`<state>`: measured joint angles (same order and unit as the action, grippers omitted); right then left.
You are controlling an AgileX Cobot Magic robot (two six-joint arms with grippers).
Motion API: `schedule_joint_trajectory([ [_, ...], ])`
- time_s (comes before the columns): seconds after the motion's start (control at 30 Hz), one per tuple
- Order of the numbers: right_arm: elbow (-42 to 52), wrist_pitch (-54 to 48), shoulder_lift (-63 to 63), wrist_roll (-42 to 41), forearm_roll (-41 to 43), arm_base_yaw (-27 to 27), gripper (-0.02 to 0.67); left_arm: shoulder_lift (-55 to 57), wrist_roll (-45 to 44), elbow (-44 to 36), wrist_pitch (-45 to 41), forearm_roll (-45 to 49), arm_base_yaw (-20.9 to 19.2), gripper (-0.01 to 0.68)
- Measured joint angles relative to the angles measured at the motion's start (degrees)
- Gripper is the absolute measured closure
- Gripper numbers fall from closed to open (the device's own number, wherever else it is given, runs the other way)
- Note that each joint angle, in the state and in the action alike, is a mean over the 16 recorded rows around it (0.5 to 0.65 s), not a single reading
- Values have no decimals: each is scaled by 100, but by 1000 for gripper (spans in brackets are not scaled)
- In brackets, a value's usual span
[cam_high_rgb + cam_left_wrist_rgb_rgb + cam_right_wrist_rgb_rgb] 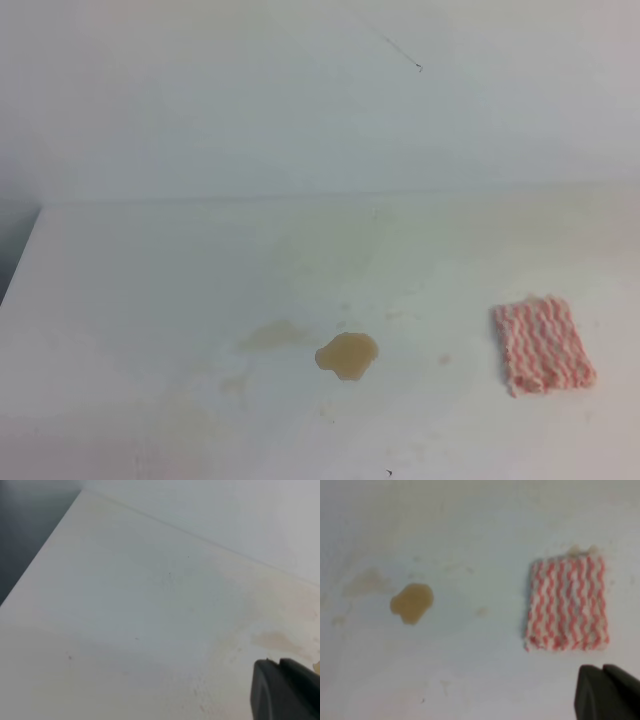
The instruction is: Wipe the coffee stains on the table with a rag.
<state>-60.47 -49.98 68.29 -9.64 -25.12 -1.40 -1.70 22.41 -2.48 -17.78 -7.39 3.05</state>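
The pink-and-white striped rag (543, 345) lies flat on the white table (150, 280) at the right. The coffee stains (347, 355) are a glossy tan puddle near the table's middle front, with paler smears (272, 335) to its left. In the right wrist view the rag (567, 604) lies right of the puddle (412, 602), and a black part of my right gripper (606, 692) shows at the lower right, above and in front of the rag. In the left wrist view a black part of my left gripper (285, 690) shows over the table near a pale smear (275, 641). Neither gripper holds anything.
A white wall (320, 90) rises behind the table's back edge. The table's left edge (22, 255) drops to a dark gap. Faint yellowish marks (330, 245) lie across the middle of the tabletop.
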Motion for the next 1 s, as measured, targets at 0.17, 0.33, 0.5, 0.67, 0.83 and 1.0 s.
schedule_joint_trajectory([
  [0.17,0,31,608,-253,-108,-270,623,0,0,0,0,0,0,675],
  [0.33,-2,358,1150,-406,-70,-678,533,0,0,0,0,0,0,675],
  [0.5,-5,738,1734,-437,153,-1085,416,0,0,0,0,0,0,675],
  [0.67,-8,1040,2373,-373,356,-1318,318,0,0,0,0,0,0,675],
  [0.83,-10,1239,3012,-247,533,-1398,278,0,0,0,0,0,0,675],
  [1.0,-14,1381,3559,-113,648,-1404,303,0,0,0,0,0,0,675],
])
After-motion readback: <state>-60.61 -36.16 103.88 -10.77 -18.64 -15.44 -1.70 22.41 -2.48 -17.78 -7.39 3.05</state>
